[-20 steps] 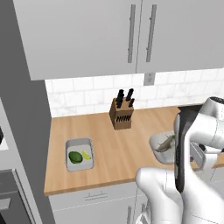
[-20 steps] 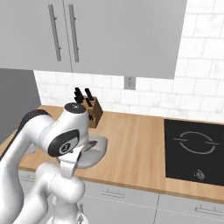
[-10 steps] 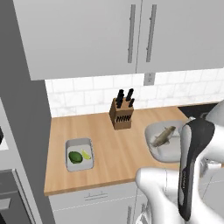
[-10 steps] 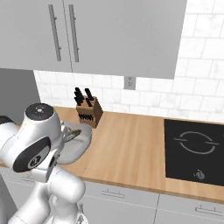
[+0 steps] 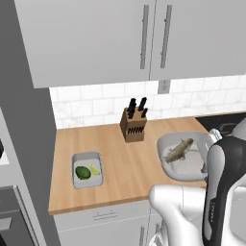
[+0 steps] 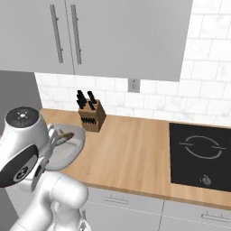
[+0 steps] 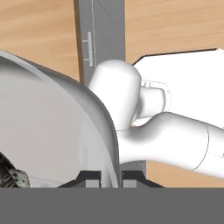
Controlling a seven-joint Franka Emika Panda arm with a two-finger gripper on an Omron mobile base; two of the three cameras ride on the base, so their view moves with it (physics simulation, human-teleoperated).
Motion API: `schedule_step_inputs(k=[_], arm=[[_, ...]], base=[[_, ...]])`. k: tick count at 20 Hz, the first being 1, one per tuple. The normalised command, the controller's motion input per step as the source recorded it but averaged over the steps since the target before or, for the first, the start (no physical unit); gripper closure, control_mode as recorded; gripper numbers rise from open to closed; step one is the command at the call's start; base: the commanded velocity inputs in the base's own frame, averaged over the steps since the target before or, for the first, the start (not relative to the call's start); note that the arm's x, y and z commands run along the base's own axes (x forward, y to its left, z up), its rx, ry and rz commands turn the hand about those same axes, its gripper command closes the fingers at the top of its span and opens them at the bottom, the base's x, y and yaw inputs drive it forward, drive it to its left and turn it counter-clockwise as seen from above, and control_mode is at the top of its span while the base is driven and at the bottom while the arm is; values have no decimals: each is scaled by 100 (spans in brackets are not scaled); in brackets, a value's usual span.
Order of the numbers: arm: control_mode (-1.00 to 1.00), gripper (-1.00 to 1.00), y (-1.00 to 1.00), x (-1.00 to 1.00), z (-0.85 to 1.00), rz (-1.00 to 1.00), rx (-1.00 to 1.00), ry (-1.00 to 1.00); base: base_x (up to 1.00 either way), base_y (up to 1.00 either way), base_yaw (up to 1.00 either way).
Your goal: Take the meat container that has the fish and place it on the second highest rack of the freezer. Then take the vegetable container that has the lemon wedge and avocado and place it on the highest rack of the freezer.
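Observation:
The pale grey meat container (image 5: 192, 166) hangs tilted above the counter's front right part, with the small brownish fish (image 5: 178, 150) inside it. The right base view has the container (image 6: 67, 151) and fish (image 6: 63, 135) beside my white arm. In the hand view my gripper (image 7: 110, 177) is shut on the container's rim (image 7: 105, 131), one fingertip on each side of the wall. The vegetable container (image 5: 87, 169) lies on the counter's left part, holding the dark green avocado (image 5: 82, 173) and the pale yellow lemon wedge (image 5: 94, 169). The freezer is out of view.
A knife block (image 5: 134, 122) stands at the back of the wooden counter (image 5: 129, 168), against the tiled wall. A black stove top (image 6: 200, 155) lies at the right. Grey wall cabinets (image 5: 144, 38) hang above. A tall grey panel (image 5: 24, 144) bounds the counter's left end.
My arm has swung, its elbow moving toward the left edge in the right base view. The fish container has come up off the counter and toward the base, drifting left in the right base view.

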Motion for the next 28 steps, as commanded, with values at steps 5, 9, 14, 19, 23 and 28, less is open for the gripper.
schedule_step_inputs(k=[5,9,14,19,23,28], arm=[[100,100,0,0,0,0,0,0],[100,100,0,0,0,0,0,0],[100,100,0,0,0,0,0,0],[100,100,0,0,0,0,0,0],[100,100,0,0,0,0,0,0],[100,100,0,0,0,0,0,0]], base=[[-49,0,11],[-80,1,26],[-78,0,36],[-41,18,48],[-2,56,49],[0,60,45]])
